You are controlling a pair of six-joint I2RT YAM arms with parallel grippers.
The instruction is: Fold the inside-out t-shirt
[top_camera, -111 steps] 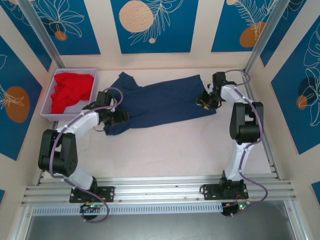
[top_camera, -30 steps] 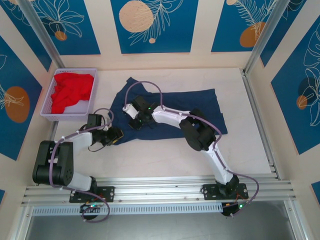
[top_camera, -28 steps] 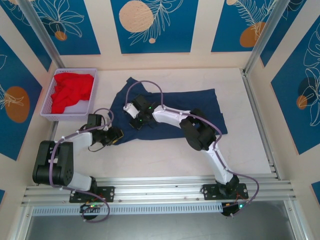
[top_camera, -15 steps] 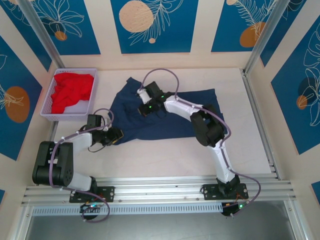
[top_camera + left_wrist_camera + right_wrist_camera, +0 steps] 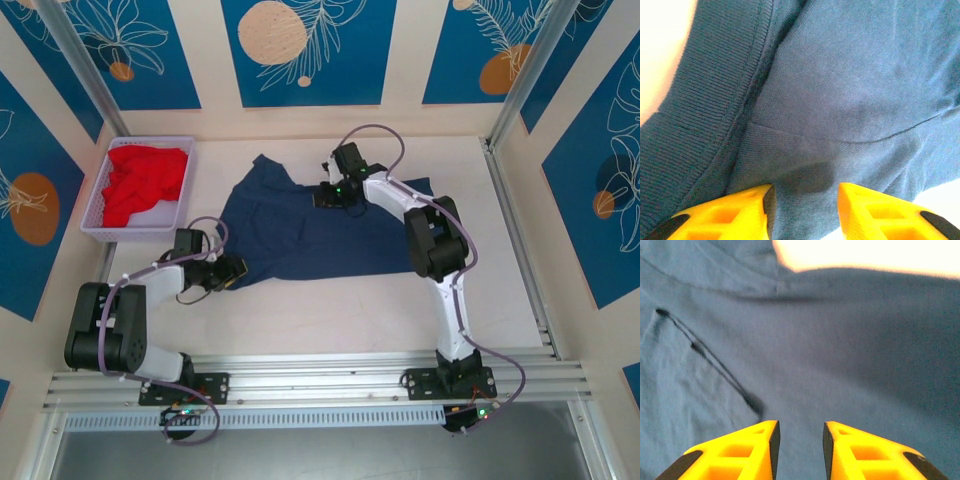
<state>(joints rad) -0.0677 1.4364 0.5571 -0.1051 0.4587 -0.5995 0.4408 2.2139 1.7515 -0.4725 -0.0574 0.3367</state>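
The inside-out t-shirt (image 5: 340, 235) is navy blue and lies spread across the middle of the table, with a sleeve (image 5: 262, 168) sticking out at the far left. My left gripper (image 5: 235, 272) rests at its near left corner. In the left wrist view its jaws (image 5: 805, 192) stand apart over flat cloth, beside a ribbed band (image 5: 705, 115). My right gripper (image 5: 322, 196) hovers over the shirt's far middle. It is open (image 5: 801, 427), with only smooth cloth below and nothing between the fingers.
A lilac basket (image 5: 100, 225) holding a red garment (image 5: 145, 180) stands at the far left. Bare table lies in front of the shirt. Metal posts and side walls close in the table's left, right and far edges.
My right gripper has swung from the shirt's left middle back toward the far edge and opened, letting go of the cloth. The left arm has stayed at the near left corner.
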